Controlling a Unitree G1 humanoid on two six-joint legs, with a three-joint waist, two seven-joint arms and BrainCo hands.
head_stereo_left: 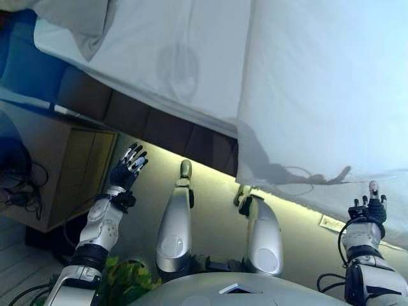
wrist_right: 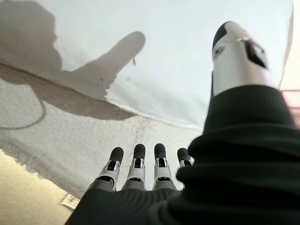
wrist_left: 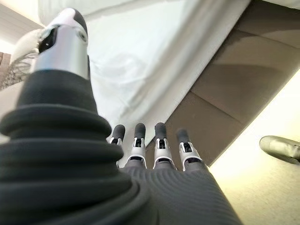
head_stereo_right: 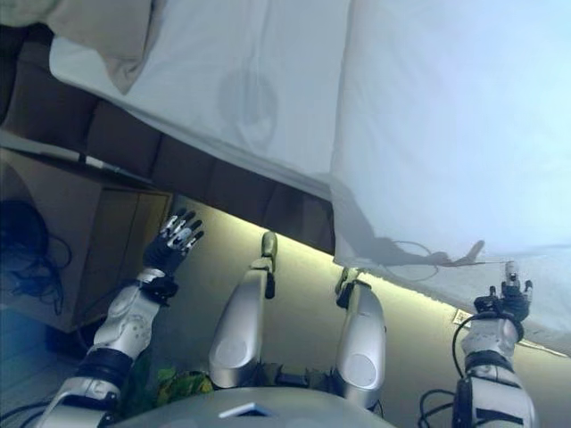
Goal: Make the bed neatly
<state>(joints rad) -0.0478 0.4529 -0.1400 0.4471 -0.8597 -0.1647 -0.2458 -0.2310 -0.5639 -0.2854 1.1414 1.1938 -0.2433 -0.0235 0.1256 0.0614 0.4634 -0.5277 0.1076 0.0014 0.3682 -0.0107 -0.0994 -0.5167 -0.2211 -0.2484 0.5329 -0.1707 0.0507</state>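
Two hands up, both empty. Far left: light wooden bedside cabinet (head_stereo_left: 76,172) by the dark brown padded bed base (head_stereo_left: 146,124). Left hand (head_stereo_left: 129,167) raised in front of the base, fingers spread straight, touching nothing; grey pillow (head_stereo_left: 83,22) at the bed's left end, on the white fitted sheet (head_stereo_left: 172,57). Right of centre, white duvet (head_stereo_left: 325,95) covers the bed and overhangs its side. Right hand (head_stereo_left: 368,207) just under the duvet's hanging edge, fingers straight, apart from the cloth.
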